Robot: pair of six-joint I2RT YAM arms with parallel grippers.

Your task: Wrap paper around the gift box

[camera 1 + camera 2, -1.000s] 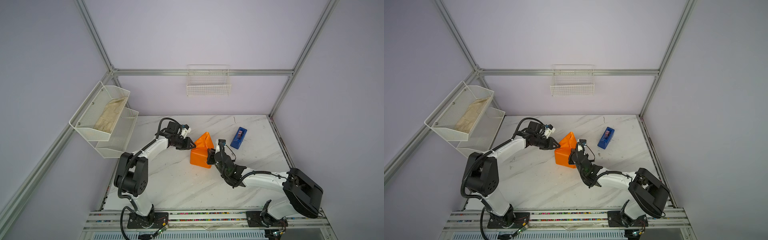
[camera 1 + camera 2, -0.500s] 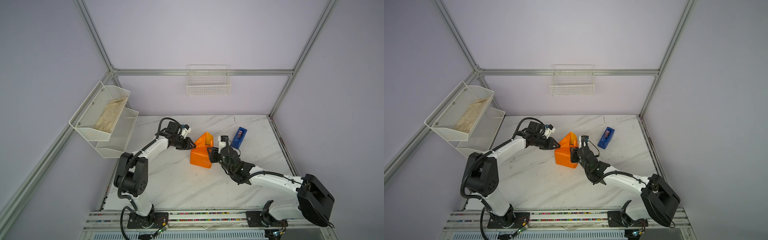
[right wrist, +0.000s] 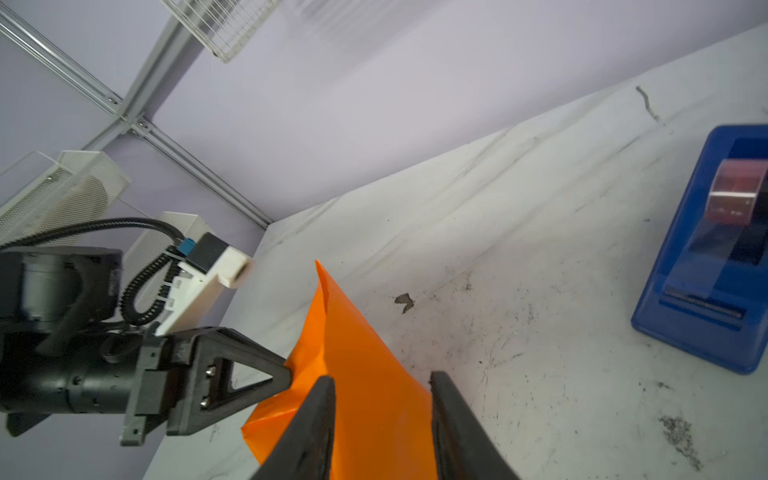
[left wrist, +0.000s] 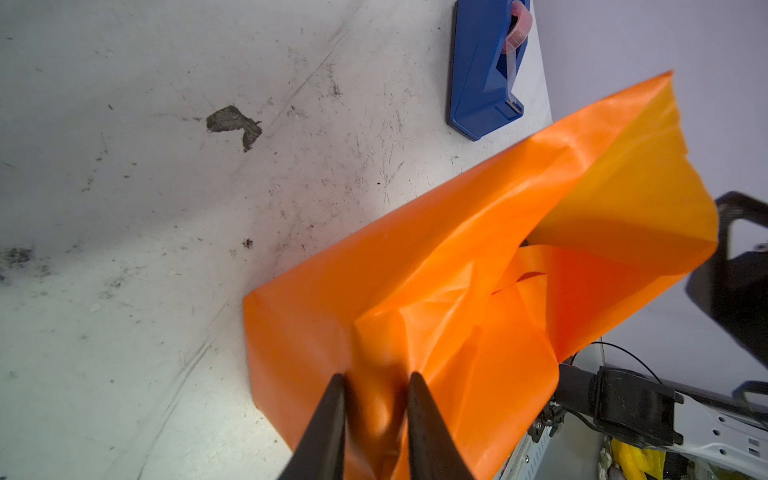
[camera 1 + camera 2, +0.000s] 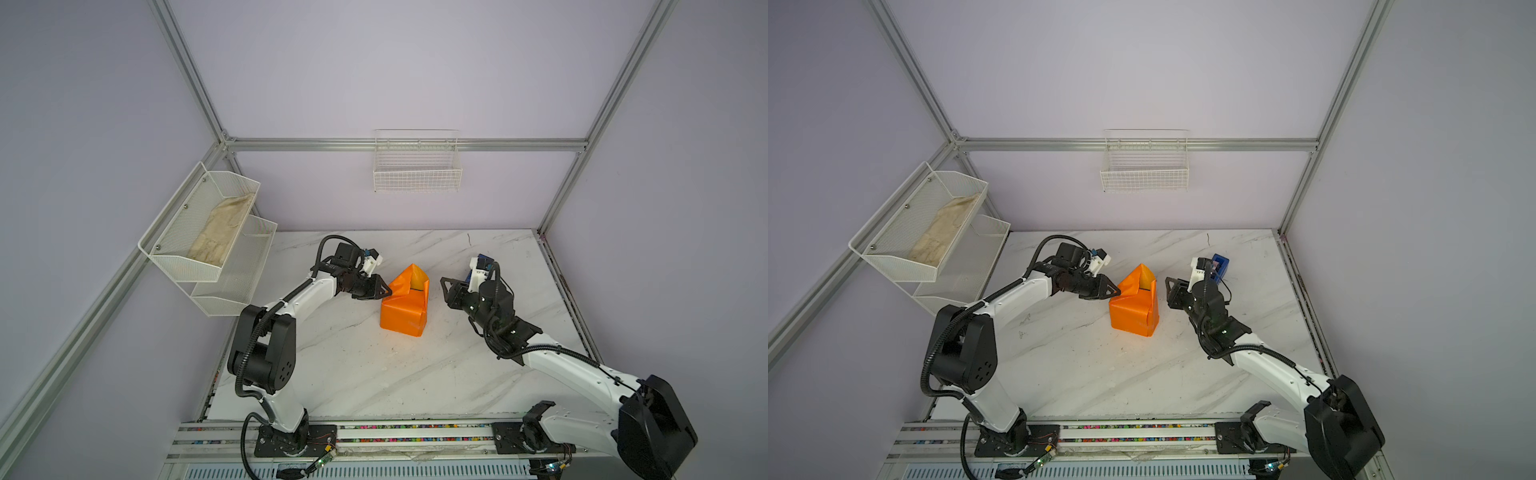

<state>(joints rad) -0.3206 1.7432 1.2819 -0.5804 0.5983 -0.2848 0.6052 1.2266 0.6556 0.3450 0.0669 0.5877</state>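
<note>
Marble tabletop (image 5: 353,374) carries one orange paper parcel (image 5: 405,309) mid-surface and one blue tape dispenser (image 5: 1220,266). Of two tools, the left tool (image 5: 386,291) pinches a fold of it; the right tool (image 5: 444,293) gapes empty, near the parcel.

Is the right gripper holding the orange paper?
No: in a top view the right gripper stands apart from the paper, with bare table between them.
</note>
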